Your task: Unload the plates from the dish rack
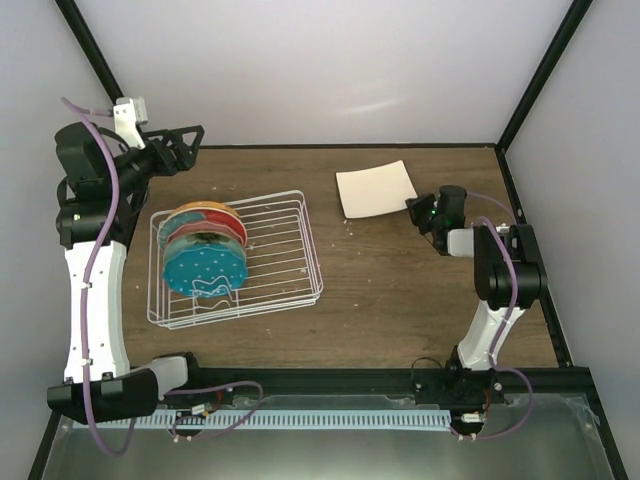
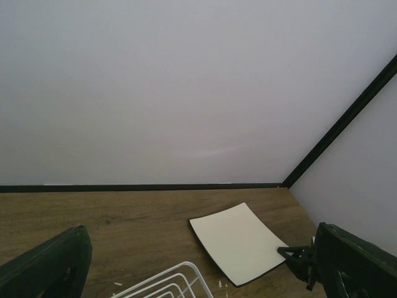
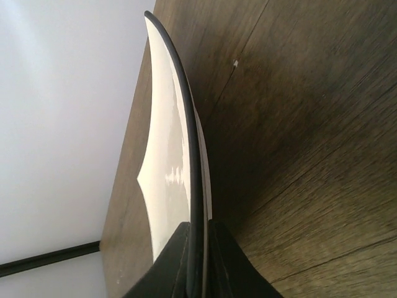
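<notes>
Cream square plate (image 1: 376,188) is held over the table (image 1: 400,300) right of the dish rack (image 1: 290,255), its right corner clamped by the right gripper (image 1: 420,210) — other plates (image 1: 205,255) stand in the rack's left end, the left gripper (image 1: 192,140) hanging released beyond it.

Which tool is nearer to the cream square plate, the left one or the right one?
Right. The right tool is shut on the cream plate at its right edge. The left tool hangs open above the far left corner of the rack, well apart from that plate.
</notes>
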Controlling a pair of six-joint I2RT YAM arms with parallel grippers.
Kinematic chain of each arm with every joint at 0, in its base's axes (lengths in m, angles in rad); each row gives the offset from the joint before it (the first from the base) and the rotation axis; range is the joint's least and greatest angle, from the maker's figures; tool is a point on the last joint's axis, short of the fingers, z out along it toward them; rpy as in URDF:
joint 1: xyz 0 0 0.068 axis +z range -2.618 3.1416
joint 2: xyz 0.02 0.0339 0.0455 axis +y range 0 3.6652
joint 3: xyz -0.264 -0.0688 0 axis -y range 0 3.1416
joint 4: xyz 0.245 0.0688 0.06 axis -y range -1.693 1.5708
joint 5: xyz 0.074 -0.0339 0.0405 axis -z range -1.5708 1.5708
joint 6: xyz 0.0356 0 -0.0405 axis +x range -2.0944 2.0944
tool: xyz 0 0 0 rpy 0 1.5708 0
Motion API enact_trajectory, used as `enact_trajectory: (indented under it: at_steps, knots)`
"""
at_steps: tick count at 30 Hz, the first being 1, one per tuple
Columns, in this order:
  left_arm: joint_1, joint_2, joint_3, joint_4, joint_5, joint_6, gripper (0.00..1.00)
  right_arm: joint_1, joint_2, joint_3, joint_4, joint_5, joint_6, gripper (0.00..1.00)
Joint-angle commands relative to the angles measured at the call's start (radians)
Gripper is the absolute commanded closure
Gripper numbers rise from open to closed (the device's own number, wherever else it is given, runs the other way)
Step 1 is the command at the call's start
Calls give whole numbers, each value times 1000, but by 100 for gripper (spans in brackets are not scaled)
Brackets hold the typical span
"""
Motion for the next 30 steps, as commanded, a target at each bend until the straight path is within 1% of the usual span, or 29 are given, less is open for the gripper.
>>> enact_trajectory:
  at_steps: [1, 7, 12, 19, 22, 28, 30]
  knots:
    - [5, -4, -14, 12, 7, 1, 0, 14, -18, 10, 129, -51, 60, 88]
    - [6, -6, -21, 13, 11, 1, 0, 13, 1, 15, 60, -84, 84, 76]
    - [5, -10, -20, 15, 12, 1, 0, 13, 0, 24, -47, -90, 80, 66]
    - [5, -20, -26, 14, 16, -3, 0, 14, 11, 103, -323, -69, 44, 49]
    - [5, -25, -29, 12, 20, -3, 0, 13, 19, 145, -450, -52, 25, 40]
    - [5, -35, -36, 9, 21, 0, 0, 14, -13, 230, -709, 58, -10, 36]
    - [4, -36, -41, 12, 22, -1, 0, 14, -24, 252, -763, 92, -17, 34]
